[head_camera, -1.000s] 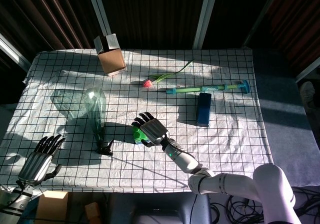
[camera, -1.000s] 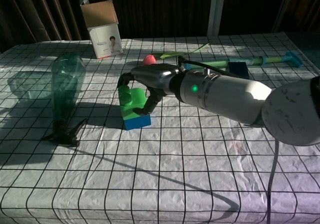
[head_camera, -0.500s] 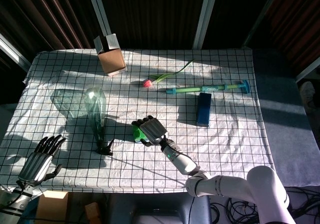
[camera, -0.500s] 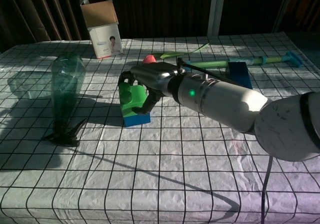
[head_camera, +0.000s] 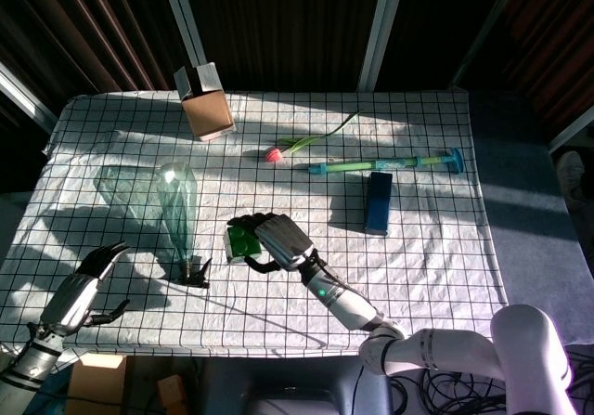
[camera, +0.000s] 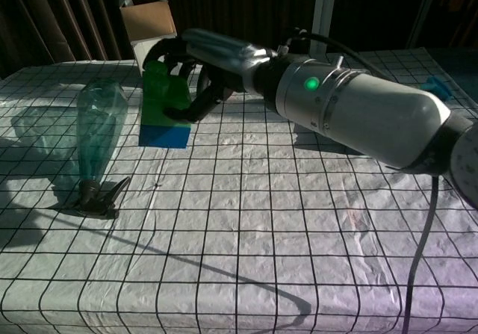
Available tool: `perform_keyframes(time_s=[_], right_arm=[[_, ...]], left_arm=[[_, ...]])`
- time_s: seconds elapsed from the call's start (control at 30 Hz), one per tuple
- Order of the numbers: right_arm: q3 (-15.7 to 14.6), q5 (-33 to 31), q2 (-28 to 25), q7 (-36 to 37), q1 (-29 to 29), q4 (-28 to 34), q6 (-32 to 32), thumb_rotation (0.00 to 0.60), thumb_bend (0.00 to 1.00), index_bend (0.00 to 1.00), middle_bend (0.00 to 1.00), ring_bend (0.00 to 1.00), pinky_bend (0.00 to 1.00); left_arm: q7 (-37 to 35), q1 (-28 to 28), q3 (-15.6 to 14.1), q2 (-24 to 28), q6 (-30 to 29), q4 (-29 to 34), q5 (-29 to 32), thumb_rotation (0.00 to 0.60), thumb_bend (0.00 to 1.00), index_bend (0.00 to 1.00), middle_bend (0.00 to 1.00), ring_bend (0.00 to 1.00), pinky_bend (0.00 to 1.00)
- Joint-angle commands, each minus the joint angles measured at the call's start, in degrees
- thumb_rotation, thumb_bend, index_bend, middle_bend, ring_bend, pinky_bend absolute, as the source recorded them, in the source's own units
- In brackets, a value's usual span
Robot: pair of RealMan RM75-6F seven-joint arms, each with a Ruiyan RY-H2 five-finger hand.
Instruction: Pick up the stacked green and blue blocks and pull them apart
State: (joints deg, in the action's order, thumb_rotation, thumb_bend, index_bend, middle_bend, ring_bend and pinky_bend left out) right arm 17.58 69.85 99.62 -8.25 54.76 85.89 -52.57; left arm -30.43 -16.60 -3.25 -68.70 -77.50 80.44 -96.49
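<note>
The stacked blocks are off the table: a green block (camera: 165,93) sits on top of a blue block (camera: 164,134). My right hand (camera: 213,61) grips the stack from above and the right, fingers curled around the green block. In the head view only the green block (head_camera: 243,242) shows, under my right hand (head_camera: 276,239) near the table's middle. My left hand (head_camera: 82,293) hovers at the table's front left corner with fingers spread, holding nothing. It is well apart from the stack.
A green spray bottle lies on its side just left of the stack, close to my right hand. At the back stand a cardboard box (head_camera: 206,101), a pink tulip (head_camera: 274,154) and a green-blue rod (head_camera: 385,163). A dark blue box (head_camera: 378,201) lies right of centre.
My right hand has closed around the stack and lifted it off the cloth, up and to the left. My left hand has risen slightly and kept its fingers open.
</note>
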Motion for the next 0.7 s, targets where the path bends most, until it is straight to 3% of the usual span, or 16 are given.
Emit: perform_keyframes(time_s=[0.03,0.17,0.33,0.47,0.7], right_arm=[[2.6,-0.3,-4.3,4.3,-0.8,6.8,0.3,0.600,0.36,0.90,0.62,0.51,0.40],[4.1,-1.3,-6.0,5.1,-0.8,10.3,0.0,0.600,0.36,0.90,0.62,0.51,0.40],[5.6,-2.9,-5.7,6.2,0.1,12.0,-0.2,0.600,0.36,0.90,0.62,0.51,0.41],[6.2,-4.7,-4.8,6.5,1.3,12.3,0.5,0.600,0.36,0.90,0.62,0.51,0.41],[7.1,-5.2,-2.3,7.3,2.5,11.3,-1.4,0.600,0.36,0.90,0.62,0.52,0.42]], left_arm=[[-24.7,-4.7,-0.4,-3.4,-4.2,-7.7,-6.3,0.600,0.30,0.00,0.01,0.00,0.01],[-42.1,-7.9,-0.6,-5.5,-6.2,-10.4,-7.9,0.600,0.28,0.00,0.02,0.00,0.01],[-53.0,-10.6,-0.4,-9.2,-7.6,-14.4,-8.1,0.600,0.26,0.00,0.02,0.00,0.01],[-58.1,-12.4,0.0,-11.3,-8.0,-15.6,-7.9,0.600,0.27,0.00,0.05,0.00,0.00],[-59.5,-14.8,-0.1,-13.6,-5.9,-16.8,-6.5,0.600,0.27,0.00,0.10,0.00,0.00]])
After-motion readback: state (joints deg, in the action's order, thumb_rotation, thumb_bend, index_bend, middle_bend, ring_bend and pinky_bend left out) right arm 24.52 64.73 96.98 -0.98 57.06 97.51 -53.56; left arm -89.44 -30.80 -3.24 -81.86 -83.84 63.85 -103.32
